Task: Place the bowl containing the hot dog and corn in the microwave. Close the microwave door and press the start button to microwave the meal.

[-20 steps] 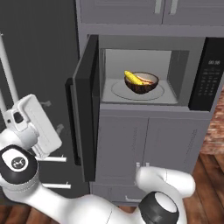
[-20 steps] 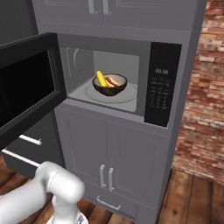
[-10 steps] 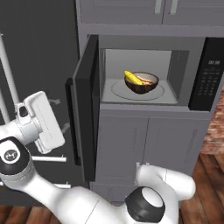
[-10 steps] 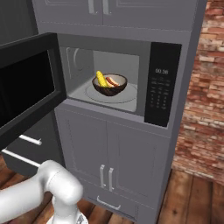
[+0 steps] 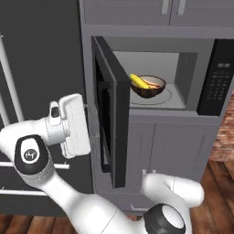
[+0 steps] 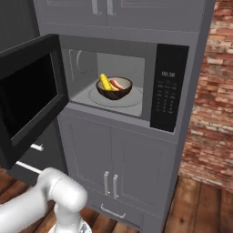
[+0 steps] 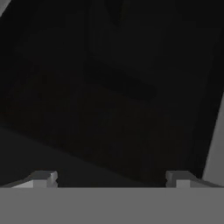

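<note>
One bowl (image 6: 113,88) sits on the turntable inside the microwave (image 6: 170,91), holding one corn (image 6: 105,82) cob and one hot dog (image 6: 118,84). The microwave door (image 5: 111,109) stands partly open (hinged left). The gripper (image 7: 109,177), fingers spread apart and empty, is close against the door's outer face.

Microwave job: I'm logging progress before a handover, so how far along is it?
Done: the bowl with the corn and hot dog sits on the turntable in the microwave. In hand: the gripper, fingers apart, faces the dark outside of the open microwave door. Left: shutting the door and pressing start on the keypad.
</note>
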You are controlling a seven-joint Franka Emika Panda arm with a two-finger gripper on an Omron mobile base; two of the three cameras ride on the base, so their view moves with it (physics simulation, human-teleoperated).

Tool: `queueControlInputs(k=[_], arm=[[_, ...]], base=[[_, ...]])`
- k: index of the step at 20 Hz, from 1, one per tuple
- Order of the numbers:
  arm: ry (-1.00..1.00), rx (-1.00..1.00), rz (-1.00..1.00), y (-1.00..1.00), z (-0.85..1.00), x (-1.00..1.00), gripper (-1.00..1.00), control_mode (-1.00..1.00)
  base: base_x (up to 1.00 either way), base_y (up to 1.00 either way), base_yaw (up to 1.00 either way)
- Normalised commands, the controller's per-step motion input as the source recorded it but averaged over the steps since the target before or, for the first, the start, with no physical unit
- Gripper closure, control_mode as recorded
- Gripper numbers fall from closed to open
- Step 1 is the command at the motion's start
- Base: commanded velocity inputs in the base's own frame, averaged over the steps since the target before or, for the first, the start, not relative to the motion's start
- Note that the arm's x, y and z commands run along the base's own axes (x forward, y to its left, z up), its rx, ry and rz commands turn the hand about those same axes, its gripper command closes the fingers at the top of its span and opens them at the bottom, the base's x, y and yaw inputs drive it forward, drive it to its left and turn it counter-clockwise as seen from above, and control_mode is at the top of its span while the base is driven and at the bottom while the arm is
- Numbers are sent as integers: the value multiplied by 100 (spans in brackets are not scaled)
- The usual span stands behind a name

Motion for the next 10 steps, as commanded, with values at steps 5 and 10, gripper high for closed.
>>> queueControlInputs(k=[5, 10], arm=[[-16, 13, -2, -100, 0, -21, -100, -100], [-19, 23, 1, -100, 0, 0, -100, -100]], base=[[0, 0, 0], [0, 0, 0]])
